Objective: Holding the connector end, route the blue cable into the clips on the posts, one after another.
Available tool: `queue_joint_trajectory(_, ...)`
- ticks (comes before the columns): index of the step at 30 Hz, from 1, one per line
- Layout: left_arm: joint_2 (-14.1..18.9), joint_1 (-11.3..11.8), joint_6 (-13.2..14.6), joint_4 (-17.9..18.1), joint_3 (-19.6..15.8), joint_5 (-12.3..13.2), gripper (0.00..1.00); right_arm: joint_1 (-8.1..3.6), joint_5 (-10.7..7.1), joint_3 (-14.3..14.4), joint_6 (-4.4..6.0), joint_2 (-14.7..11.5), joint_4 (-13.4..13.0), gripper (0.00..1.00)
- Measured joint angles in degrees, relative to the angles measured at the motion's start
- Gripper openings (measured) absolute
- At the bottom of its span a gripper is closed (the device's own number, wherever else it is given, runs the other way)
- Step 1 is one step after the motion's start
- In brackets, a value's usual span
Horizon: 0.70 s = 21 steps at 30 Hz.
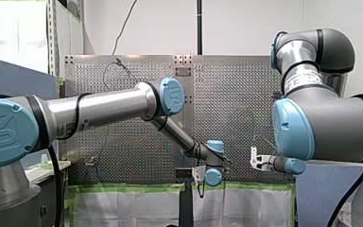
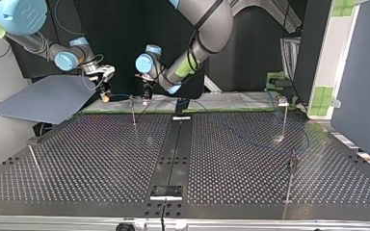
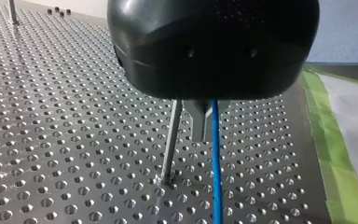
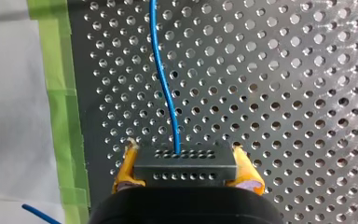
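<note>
My right gripper (image 4: 185,157), with yellow pads, is shut on the black connector (image 4: 185,170). The blue cable (image 4: 165,88) leaves the connector and runs ahead over the perforated table (image 4: 284,93). In the top view my right gripper (image 2: 104,93) hangs at the far left edge, and my left gripper (image 2: 146,95) is just to its right. A thin post (image 2: 133,109) stands between them. My left gripper (image 3: 209,136) is shut on the blue cable (image 3: 216,182), right beside that post (image 3: 169,147). The cable (image 2: 250,139) then trails across the table.
Two more posts (image 2: 283,118) (image 2: 291,179) stand at the top view's right, and a leaning one (image 2: 33,161) at its left. Green tape (image 4: 63,116) and white cloth line the far table edge. A grey-blue board (image 2: 43,98) lies beside my right gripper.
</note>
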Motion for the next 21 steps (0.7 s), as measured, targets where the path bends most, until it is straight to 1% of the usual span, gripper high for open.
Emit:
queue_joint_trajectory(3,-0.04,0.3,-0.02,0.01,0.35,0.9,0.0,-0.02,0.51,-0.78,0.21,0.42,0.26,0.0)
queue_joint_trajectory(5,-0.03,0.47,-0.04,0.02,0.6,1.25,0.0,0.05,0.69,-1.45,0.01,1.06,0.74,0.0)
queue_joint_trajectory(9,-0.13,0.94,-0.06,-0.01,1.34,1.93,0.0,0.25,0.79,-3.06,-1.0,2.54,2.03,0.0)
queue_joint_trajectory(12,-0.19,1.41,-0.07,-0.15,1.78,2.34,0.0,0.23,0.89,-3.97,-1.73,2.84,2.92,0.0)
queue_joint_trajectory(21,-0.26,2.86,-0.08,-0.24,2.13,3.51,0.0,-0.03,1.16,-6.6,-2.01,2.94,4.0,0.0)
